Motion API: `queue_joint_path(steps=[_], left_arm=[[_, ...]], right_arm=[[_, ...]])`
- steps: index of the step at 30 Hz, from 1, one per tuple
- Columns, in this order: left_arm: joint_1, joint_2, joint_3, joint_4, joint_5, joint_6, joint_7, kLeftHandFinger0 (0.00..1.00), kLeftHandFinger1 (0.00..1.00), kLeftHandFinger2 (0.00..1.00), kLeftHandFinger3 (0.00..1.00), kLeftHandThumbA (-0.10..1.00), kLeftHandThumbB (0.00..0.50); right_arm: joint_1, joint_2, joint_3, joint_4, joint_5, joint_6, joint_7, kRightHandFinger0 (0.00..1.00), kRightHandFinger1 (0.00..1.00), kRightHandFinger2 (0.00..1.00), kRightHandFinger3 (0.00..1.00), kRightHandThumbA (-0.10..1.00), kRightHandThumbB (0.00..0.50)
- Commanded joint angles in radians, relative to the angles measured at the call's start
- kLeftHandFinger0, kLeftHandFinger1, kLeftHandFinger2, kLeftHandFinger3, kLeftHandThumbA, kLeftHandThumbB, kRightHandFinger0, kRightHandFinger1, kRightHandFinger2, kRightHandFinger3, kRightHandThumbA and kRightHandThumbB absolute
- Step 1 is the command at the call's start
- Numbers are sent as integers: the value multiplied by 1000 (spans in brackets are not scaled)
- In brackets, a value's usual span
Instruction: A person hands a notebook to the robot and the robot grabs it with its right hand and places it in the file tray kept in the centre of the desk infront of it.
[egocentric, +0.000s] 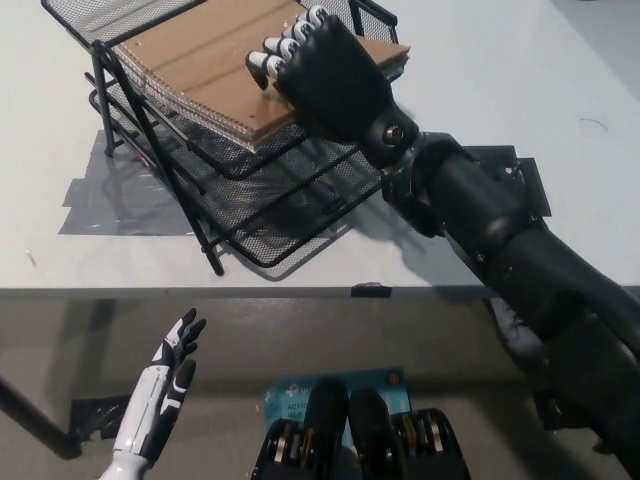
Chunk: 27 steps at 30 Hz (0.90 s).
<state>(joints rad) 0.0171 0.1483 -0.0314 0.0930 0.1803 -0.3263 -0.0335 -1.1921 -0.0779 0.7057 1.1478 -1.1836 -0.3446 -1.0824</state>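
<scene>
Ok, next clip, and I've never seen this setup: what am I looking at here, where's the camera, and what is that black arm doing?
This is a humanoid robot seen from a camera on its own head, looking steeply down at a white desk. The black arm from the right ends in its right hand, closed on a brown spiral notebook. The notebook lies on the middle level of a black wire file tray, with the hand on its near right corner. Grey tape patches sit on the desk under the tray. The white left hand rests at the lower left, below the desk edge, fingers apart and holding nothing.
</scene>
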Motion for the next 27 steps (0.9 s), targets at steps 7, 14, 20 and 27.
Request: queue_joint_path(steps=[7, 14, 20, 27], left_arm=[[-31, 19, -2, -25, -4, -16, -7, 1000, 1000, 932, 1000, 1000, 343], [-25, 21, -5, -32, -8, -2, -16, 1000, 1000, 943, 1000, 1000, 320], [-33, 25, -7, -37, -1, 5, -18, 1000, 1000, 943, 1000, 1000, 288], [-56, 26, -11, -27, -3, -7, -23, 1000, 1000, 923, 1000, 1000, 295]], right_arm=[[111, -103, -55, -521, 366, 174, 972, 1000, 1000, 1000, 1000, 870, 378], [121, -239, 4, -981, 656, 488, 1449, 1000, 1000, 1000, 1000, 744, 499], [-20, -455, 67, -1308, 1001, 777, 1724, 1000, 1000, 1000, 1000, 708, 500], [-232, -686, 54, -1394, 1399, 815, 1885, 1000, 1000, 1000, 1000, 599, 500]])
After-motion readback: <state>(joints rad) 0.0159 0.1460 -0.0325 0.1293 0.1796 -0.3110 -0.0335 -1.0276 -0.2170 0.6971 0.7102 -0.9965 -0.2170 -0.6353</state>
